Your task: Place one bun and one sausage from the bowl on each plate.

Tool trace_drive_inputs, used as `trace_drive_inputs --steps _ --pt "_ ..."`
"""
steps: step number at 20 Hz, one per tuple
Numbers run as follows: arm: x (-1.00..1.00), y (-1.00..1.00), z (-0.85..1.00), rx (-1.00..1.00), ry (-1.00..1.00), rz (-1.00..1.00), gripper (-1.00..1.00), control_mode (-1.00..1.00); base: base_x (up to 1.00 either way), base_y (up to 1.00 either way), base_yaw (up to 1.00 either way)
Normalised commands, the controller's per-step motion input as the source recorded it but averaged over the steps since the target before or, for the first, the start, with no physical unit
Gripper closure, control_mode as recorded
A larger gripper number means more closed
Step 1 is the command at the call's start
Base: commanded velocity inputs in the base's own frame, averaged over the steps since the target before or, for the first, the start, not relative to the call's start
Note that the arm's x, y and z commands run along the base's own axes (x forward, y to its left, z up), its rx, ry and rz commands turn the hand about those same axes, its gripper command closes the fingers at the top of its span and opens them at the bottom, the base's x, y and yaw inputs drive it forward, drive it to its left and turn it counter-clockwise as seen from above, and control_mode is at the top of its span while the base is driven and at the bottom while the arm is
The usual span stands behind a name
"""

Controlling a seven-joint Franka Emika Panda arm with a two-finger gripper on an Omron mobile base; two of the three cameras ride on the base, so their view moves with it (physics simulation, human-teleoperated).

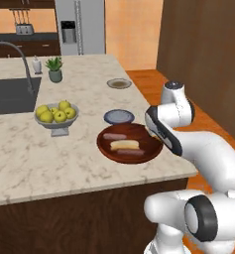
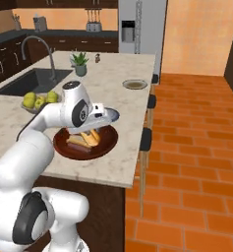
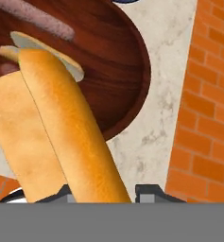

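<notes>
The gripper (image 3: pixel 103 191) has its jaws clamped on a bun (image 3: pixel 71 137), lifted above the brown bowl (image 3: pixel 118 56).

the bun (image 3: pixel 61 137) in the hand view runs off the bottom edge, hiding the gripper (image 3: pixel 104 194) jaws' contact. the arm covers the bowl (image 2: pixel 105 142) far rim and most of the blue plate (image 2: pixel 114 115) in the right base view.
</notes>
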Motion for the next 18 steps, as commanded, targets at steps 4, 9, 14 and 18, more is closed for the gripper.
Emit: trace_drive_inputs --steps 4,9,14,18 --pt "0.0 0.0 0.0 0.0 0.0 0.0 1.0 1.0 -0.41 -0.99 0.02" --pt "0.0 0.0 0.0 0.0 0.0 0.0 1.0 1.0 0.0 -1.0 0.34" --pt "0.0 0.0 0.0 0.0 0.0 0.0 1.0 1.0 0.05 -0.99 0.5" --pt "0.0 0.0 0.0 0.0 0.0 0.0 1.0 1.0 0.09 -0.97 0.49"
